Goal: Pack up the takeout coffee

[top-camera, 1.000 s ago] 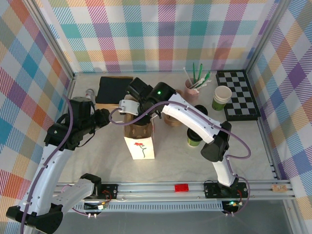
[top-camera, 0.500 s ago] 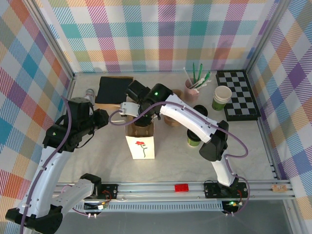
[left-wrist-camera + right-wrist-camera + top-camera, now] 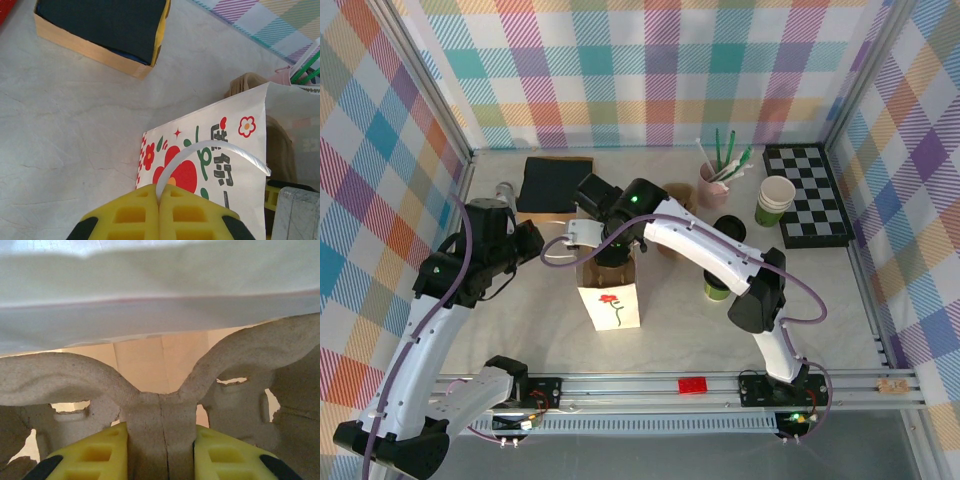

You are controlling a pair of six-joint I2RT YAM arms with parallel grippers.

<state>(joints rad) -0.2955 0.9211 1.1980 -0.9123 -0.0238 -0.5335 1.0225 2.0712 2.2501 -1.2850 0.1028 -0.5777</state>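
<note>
Pinches the bag handle (image 3: 215,147) in the left gripper (image 3: 159,192), shut flat on the white loop and holding it out from the flower-printed side of the paper bag (image 3: 612,305). Clamps the centre post of the pulp cup carrier (image 3: 65,377) in the right gripper (image 3: 160,432), narrow and closed on that post, at the mouth of the bag, with the white wall just above and the brown inside beyond. Has the takeout coffee (image 3: 716,290) out on the table (image 3: 670,330), right of the bag and partly under the right forearm, upright with lid on, not yet in the carrier. Judged as the carrier-loading step, early in the packing.

Risks from here:
- Could catch a carrier wing on the bag rim on the way down, through poor centring in the narrow mouth; would crumple the wall or tip the bag.
- Could drag the bag off its base by a leftward pull on the handle against a push from above.
- Could tear the thin loop under a hard pinch and a sideways tug.
- Could brush the coffee with the right forearm on the way out, so near; would knock it over and perhaps pop the lid.
- Could later mistake the loose black lid (image 3: 728,228) or the lidless green cup (image 3: 775,200), far right, for the coffee.
</note>
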